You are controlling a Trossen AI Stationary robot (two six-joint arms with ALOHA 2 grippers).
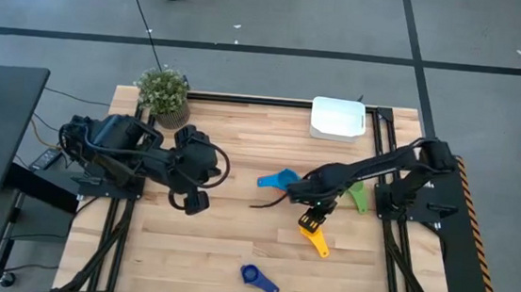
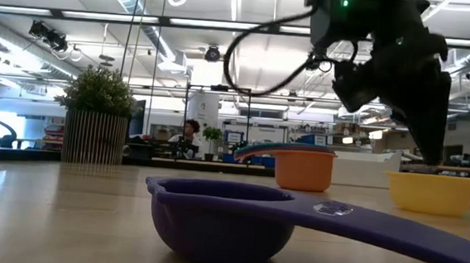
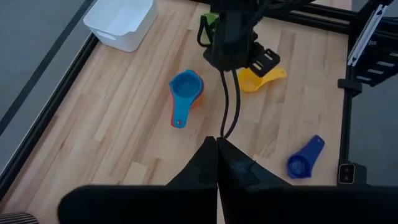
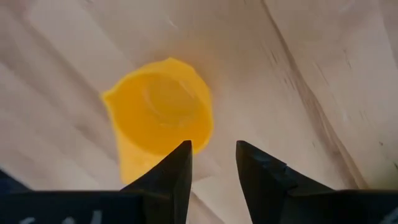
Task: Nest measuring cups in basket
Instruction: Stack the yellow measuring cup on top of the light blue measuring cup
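Note:
A yellow measuring cup point(image 1: 314, 236) stands upright on the table, right of the middle. My right gripper point(image 4: 212, 158) hangs open just over it, pointing steeply down, with one fingertip point(image 4: 183, 155) over the rim beside the handle. A light blue cup point(image 1: 279, 179) sits nested in an orange cup point(image 2: 303, 169). A green cup point(image 1: 358, 197) lies near the right arm, and a dark blue cup point(image 1: 258, 278) sits near the front edge. The white basket point(image 1: 339, 118) stands at the far edge. My left gripper point(image 3: 216, 146) is shut, holds nothing, and is raised over the table's left. My right gripper comes at the yellow cup point(image 4: 161, 118) from above with its fingers apart. In the low view one finger point(image 2: 428, 153) reaches down to the rim point(image 2: 423, 174). I cannot tell whether it touches.
A potted plant point(image 1: 163, 90) stands at the far left corner. Black frame rails run along the table's left and right sides. Bare wood lies between the cups and the basket.

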